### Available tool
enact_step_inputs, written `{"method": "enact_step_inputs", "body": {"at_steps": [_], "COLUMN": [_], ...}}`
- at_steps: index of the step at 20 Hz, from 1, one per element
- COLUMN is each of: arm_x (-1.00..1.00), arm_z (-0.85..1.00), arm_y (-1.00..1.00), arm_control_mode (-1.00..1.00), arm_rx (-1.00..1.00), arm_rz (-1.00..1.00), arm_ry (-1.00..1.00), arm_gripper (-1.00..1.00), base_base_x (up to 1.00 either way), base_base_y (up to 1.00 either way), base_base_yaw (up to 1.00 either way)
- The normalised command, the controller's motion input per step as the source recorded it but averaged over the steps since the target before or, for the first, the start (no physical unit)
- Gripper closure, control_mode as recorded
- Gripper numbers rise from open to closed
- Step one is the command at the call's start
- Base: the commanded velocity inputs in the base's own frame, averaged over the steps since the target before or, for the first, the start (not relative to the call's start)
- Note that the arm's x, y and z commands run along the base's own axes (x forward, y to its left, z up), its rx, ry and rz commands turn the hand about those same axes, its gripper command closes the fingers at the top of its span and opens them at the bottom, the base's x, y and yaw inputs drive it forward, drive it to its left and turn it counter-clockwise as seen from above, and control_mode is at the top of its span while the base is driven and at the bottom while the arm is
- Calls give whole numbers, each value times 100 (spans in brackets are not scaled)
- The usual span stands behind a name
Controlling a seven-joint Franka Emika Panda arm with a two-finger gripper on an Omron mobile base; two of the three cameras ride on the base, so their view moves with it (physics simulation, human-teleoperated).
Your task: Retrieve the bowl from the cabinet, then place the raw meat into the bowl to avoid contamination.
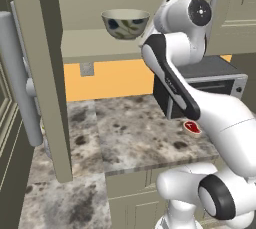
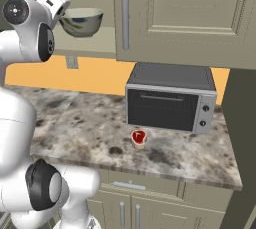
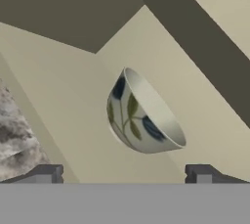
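Hand view: pincer (image 3: 122, 174) agape (empty) facing shelved bowl (image 3: 141, 115)

A pale shelf (image 1: 95, 43) inside the cabinet (image 1: 35, 73) is seen to carry the bowl (image 1: 125, 23), which is set upright on it well back from the front edge — dark blue and green leaf markings are shown on its outside in the hand view. Below, a mottled grey-brown stone counter (image 2: 90, 128) is spread across both base views — on it a dark toaster oven (image 2: 171, 98) is stood toward the right, against the orange wall. The raw meat (image 2: 138, 136) is laid flat on the counter just in front of the oven's door, apart from the bowl above.
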Motion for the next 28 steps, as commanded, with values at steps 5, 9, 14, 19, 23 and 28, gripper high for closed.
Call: {"method": "enact_step_inputs", "body": {"at_steps": [5,9,14,19,23,28], "arm_x": [11,13,18,22,24,24], "arm_z": [0,-2,-3,0,0,0], "arm_y": [7,9,8,5,4,4], "arm_control_mode": [-100,-100,-100,-100,-100,-100], "arm_rx": [0,0,0,0,0,0], "arm_rz": [0,0,0,0,0,0], "arm_ry": [0,0,0,0,0,0], "arm_gripper": [-100,-100,-100,-100,-100,-100], "base_base_x": [0,0,0,0,0,0], "base_base_y": [0,0,0,0,0,0], "base_base_yaw": [0,0,0,0,0,0]}}
